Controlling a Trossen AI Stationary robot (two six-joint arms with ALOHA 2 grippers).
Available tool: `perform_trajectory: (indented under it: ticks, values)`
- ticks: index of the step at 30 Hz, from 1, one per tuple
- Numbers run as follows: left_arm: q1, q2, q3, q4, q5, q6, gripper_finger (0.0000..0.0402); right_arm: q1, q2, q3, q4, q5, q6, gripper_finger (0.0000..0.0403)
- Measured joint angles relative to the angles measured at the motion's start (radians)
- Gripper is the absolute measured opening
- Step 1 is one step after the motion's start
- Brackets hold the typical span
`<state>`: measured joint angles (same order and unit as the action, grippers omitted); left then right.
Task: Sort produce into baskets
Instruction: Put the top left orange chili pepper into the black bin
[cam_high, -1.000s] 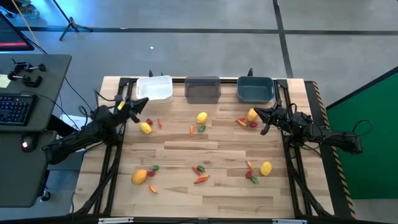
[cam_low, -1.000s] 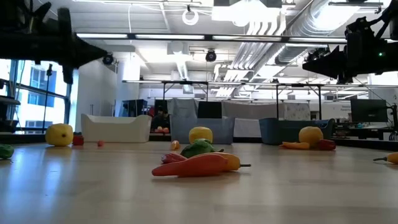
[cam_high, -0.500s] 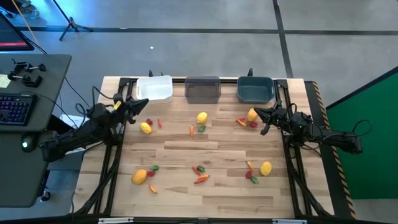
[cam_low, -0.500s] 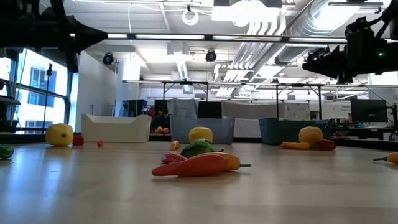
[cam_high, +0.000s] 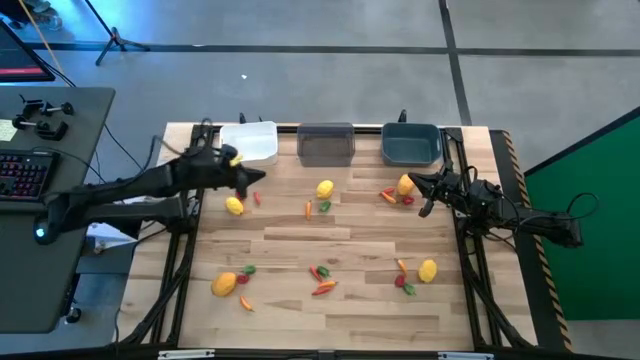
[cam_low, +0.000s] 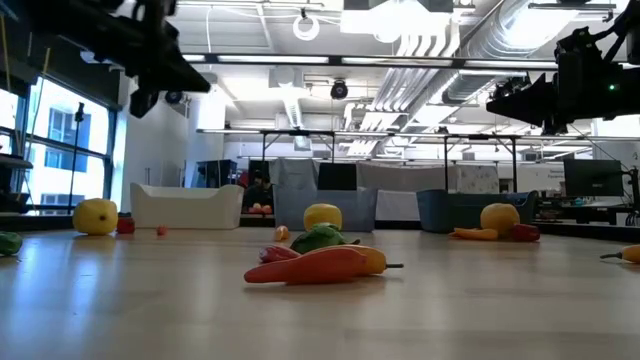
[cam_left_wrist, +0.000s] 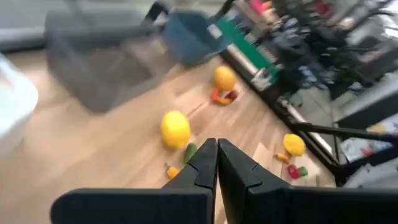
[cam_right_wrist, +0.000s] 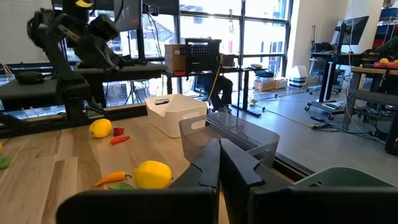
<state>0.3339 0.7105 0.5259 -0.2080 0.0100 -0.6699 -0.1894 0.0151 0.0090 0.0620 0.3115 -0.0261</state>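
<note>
Fingers (cam_left_wrist: 200, 165) of the left gripper (cam_high: 252, 176) are pressing together with nothing between them, and the gripper is hanging over the table (cam_high: 350, 330) just in front of the white bin (cam_high: 249, 142), above a yellow fruit (cam_high: 234, 206) and a small red bit (cam_high: 256, 198). Over at the other side, the right gripper (cam_high: 422, 190) is also showing its fingers (cam_right_wrist: 211, 163) closed and empty, sitting beside a yellow fruit (cam_high: 405, 184) with red and orange pieces (cam_high: 390, 196) near the dark teal bin (cam_high: 411, 144). Between the white and teal bins the translucent grey bin (cam_high: 326, 143) is standing along the far edge. Produce is lying scattered across the wood: another yellow fruit (cam_high: 325, 188) mid-table, an orange fruit (cam_high: 224, 284) near the front left, a carrot-and-chili cluster (cam_high: 322, 281) at the front centre, and a yellow fruit (cam_high: 427, 270) at the front right.
</note>
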Motion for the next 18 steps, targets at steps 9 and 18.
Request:
perform_trajectory:
  ticks: [9,18]
  values:
    - [-0.016,0.26,0.105,-0.171,-0.1,-0.272,0.0077,0.0,0.0,0.0,0.0,0.0,0.0,0.0]
    - [-0.016,0.483,0.153,-0.233,-0.136,-0.463,0.0131,0.0,0.0,0.0,0.0,0.0,0.0,0.0]
